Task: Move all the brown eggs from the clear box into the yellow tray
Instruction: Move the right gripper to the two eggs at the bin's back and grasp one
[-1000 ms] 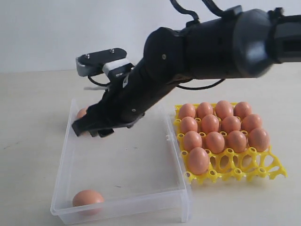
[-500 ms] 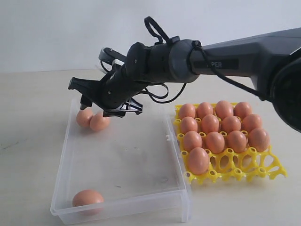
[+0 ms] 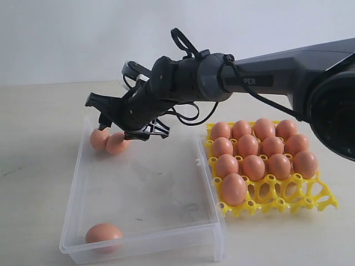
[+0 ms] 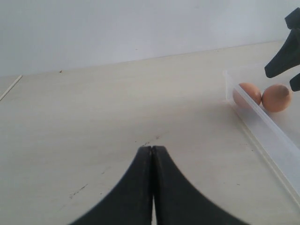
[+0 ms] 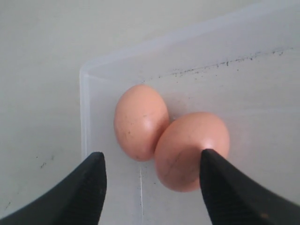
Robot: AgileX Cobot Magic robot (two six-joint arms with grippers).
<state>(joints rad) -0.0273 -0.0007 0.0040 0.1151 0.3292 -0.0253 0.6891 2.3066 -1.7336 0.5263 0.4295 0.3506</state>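
Right gripper [image 3: 113, 121]: jaws wide, nothing held, hanging just over two brown eggs [image 3: 100, 138]. These touch each other in the far-left corner of the clear box [image 3: 150, 244], tight vs. the wall. Third egg [image 3: 103, 233] at box near-left corner; you have bare box floor btwn. Yellow tray [image 3: 327, 200] just beside box right wall, 13 eggs seated, front cups open. Left gripper [image 4: 152, 161] pinched closed over table [image 4: 93, 117], outside box.
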